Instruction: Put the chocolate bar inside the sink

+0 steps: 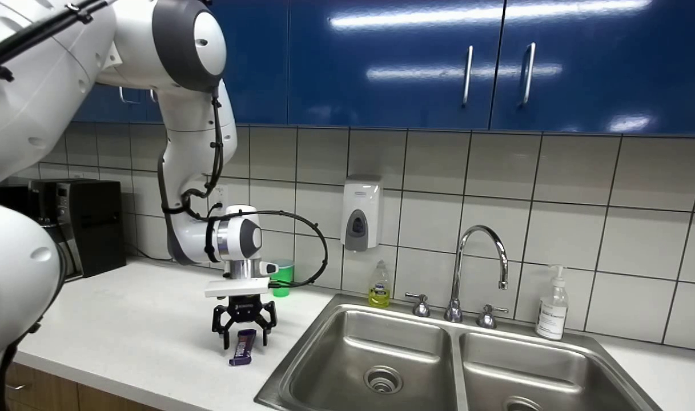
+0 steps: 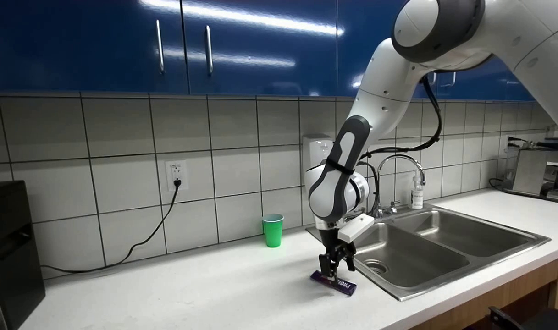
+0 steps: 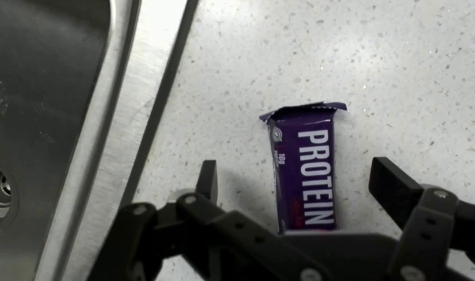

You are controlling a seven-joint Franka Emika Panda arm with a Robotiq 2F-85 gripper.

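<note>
The chocolate bar (image 1: pixel 244 347), in a purple wrapper, lies flat on the white counter left of the sink (image 1: pixel 459 365). It shows too in an exterior view (image 2: pixel 345 286) and in the wrist view (image 3: pixel 305 168), where its near end is hidden behind the gripper. My gripper (image 1: pixel 245 342) is open, low over the bar, pointing down; it also shows in an exterior view (image 2: pixel 339 272). In the wrist view the fingers (image 3: pixel 294 168) stand on either side of the bar, with gaps on both sides. The sink's steel rim (image 3: pixel 137 97) is left of the bar there.
A green cup (image 2: pixel 273 230) stands near the tiled wall behind the gripper. A yellow soap bottle (image 1: pixel 380 286), a chrome faucet (image 1: pixel 457 279) and a pump bottle (image 1: pixel 553 308) stand along the sink's back. A black appliance (image 2: pixel 13 247) is at the counter's far end.
</note>
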